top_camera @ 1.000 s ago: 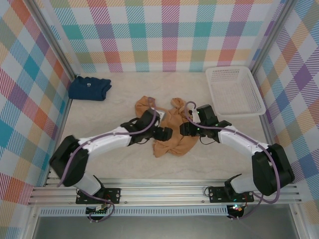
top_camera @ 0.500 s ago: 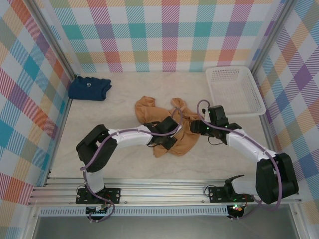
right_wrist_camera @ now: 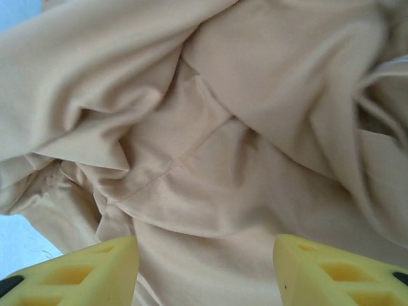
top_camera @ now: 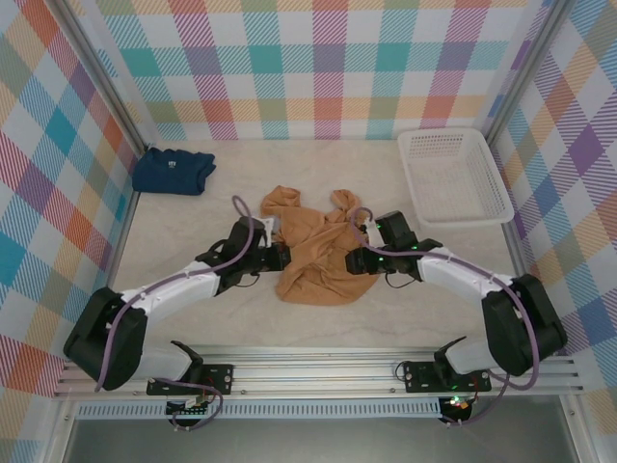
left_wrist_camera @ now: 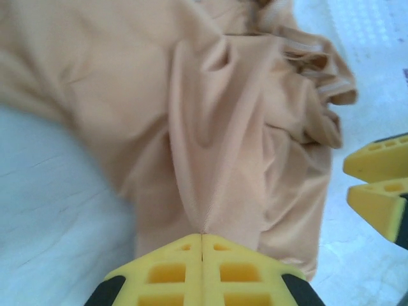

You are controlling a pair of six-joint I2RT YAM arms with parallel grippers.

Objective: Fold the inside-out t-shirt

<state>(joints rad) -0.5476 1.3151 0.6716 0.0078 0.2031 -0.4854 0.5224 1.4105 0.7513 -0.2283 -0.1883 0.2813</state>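
shirt: inside-out t-shirt (top_camera: 318,256), tan, crumpled in a heap mid-table between the two grippers; stitched seam lines visible in both wrist views.
left gripper (top_camera: 282,258): at the shirt's left edge; yellow fingers (left_wrist_camera: 166,273) pressed flat together, pinching a raised ridge of fabric that narrows to a point right at their tips.
right gripper (top_camera: 353,259): at the shirt's right edge; fingers (right_wrist_camera: 86,269) moderately spread, loose folds lying under the gap, nothing clamped. From the left wrist, same tips (left_wrist_camera: 377,156) at frame right, apart, just off the shirt's edge.
table (top_camera: 193,318): pale, bare around the heap.
navy shirt (top_camera: 174,170): folded, far-left corner, well apart from the tan one.
basket (top_camera: 453,176): white mesh, far-right corner, near the right arm, not touching the shirt.
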